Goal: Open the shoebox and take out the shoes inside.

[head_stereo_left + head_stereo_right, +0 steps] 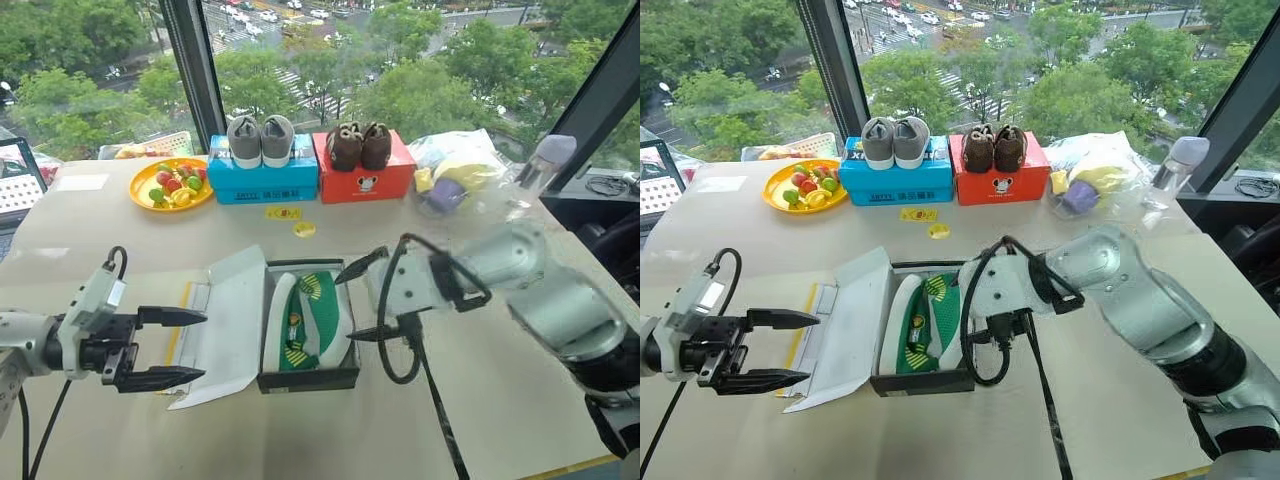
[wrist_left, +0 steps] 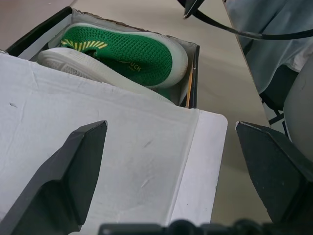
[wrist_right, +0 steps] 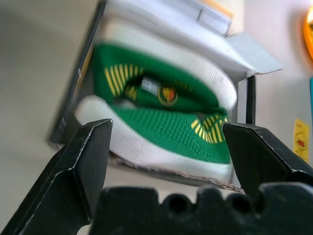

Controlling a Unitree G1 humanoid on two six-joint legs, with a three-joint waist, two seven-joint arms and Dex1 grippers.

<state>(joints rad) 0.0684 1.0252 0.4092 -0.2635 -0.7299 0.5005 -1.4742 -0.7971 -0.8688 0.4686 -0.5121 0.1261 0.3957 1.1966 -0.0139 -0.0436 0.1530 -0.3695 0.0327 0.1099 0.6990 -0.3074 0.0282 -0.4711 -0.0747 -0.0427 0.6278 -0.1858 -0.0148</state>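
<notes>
The shoebox (image 1: 305,378) lies open, its lid folded out toward the left gripper (image 1: 165,347). The shoes (image 1: 310,320) are packed inside, light and soft-knitted; a firm white sole edge is judged the best hold. Both the left gripper and the right gripper (image 1: 362,298) are spread, empty.
</notes>
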